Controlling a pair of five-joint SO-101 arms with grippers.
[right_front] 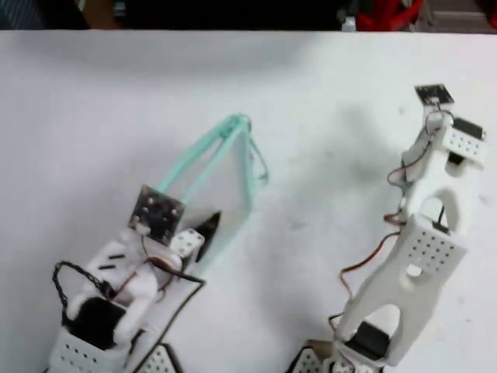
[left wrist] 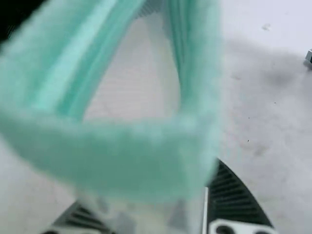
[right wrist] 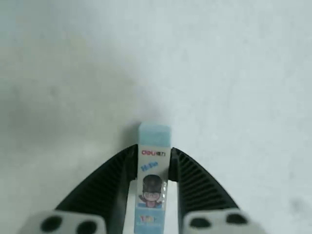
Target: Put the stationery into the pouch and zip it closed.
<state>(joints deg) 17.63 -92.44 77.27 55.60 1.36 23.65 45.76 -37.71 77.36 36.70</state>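
Left gripper (right_front: 199, 232) sits left of centre, toward the near edge of the table (right_front: 101, 101). Its fingers (left wrist: 231, 195) are clamped on the near end of the pouch (right_front: 225, 175).

Pouch is clear film with mint-green trim (left wrist: 146, 161). It runs diagonally from the gripper toward the table's middle, with the far tip pointing at the far edge. Mouth gapes open: the trim splits into two lines that meet at the far tip. Left wrist view looks through the trim loop at the film inside. I can't tell if there's anything in there.

Right gripper (right wrist: 153, 152) is near the right edge, past mid-depth, over bare white surface. Both black ribbed fingers (right wrist: 195, 180) pinch a pale blue eraser (right wrist: 154, 170) by its long sides. It has a printed sleeve, and the bare end sticks out past the fingertips.

Pouch and eraser are well apart.

In the way:
- The left arm (right_front: 116, 287) and its camera board (right_front: 158, 210) cover the pouch's near end from above.
- The right arm (right_front: 419, 249) and its camera board (right_front: 433, 95) sit over its own gripper.

Other things:
- Black cable (right_front: 66, 280) loops off the left arm near the near-left corner.
- Orange-red wires (right_front: 365, 264) trail off the right arm.
- Something red (right_front: 388, 12) sits beyond the far edge in the dark strip.
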